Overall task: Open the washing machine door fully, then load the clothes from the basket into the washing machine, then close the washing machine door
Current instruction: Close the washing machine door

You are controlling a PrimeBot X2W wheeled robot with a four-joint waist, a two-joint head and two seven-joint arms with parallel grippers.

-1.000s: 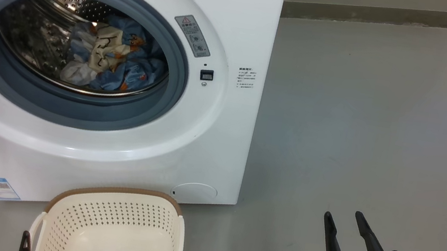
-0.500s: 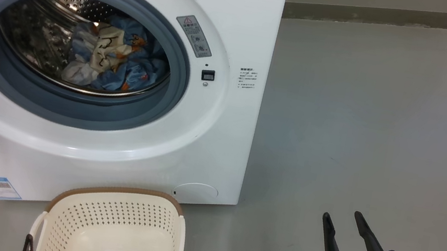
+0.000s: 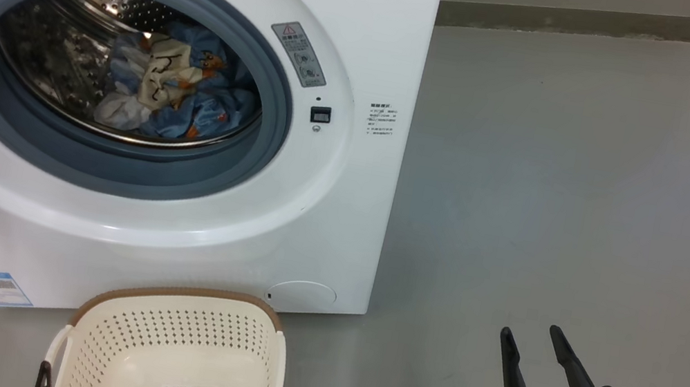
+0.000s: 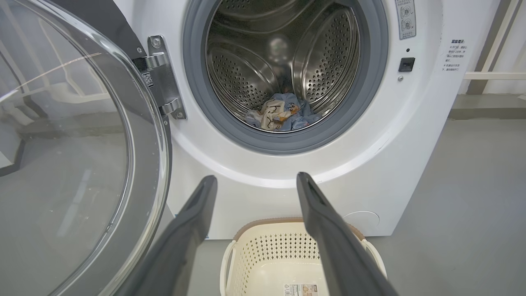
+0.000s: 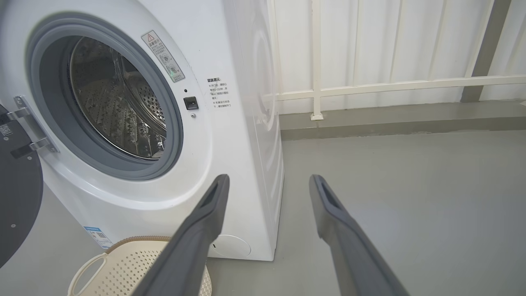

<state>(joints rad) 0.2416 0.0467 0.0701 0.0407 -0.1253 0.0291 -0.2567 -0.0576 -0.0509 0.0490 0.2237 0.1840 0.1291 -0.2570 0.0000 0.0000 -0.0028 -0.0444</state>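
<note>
My left gripper (image 4: pixel 255 179) hangs with its two dark fingers spread wide and nothing between them, pointing at the front of the washing machine (image 4: pixel 411 135). Just below and ahead of those fingers sits the basket (image 4: pixel 283 246), cream with a brown rim. A label sticker shows on its base, and it stands on the ground right against the machine's foot. To the left of this hand the door (image 4: pixel 74 156) stands swung out on its metal hinge (image 4: pixel 162 78), the glass bowl bulging close beside my left finger. Straight ahead, above the fingertips, the drum (image 4: pixel 320 53) gapes open, and there are the clothes (image 4: pixel 281 115), a small blue and cream heap lying at its bottom. Over on the other side, my right gripper (image 5: pixel 269 177) is parted too and holds nothing. It hovers over bare grey floor (image 5: pixel 411 185), off to the right of the machine's corner. The basket lies down to its left, and a white railing (image 5: pixel 370 86) runs along the wall beyond its fingertips.
</note>
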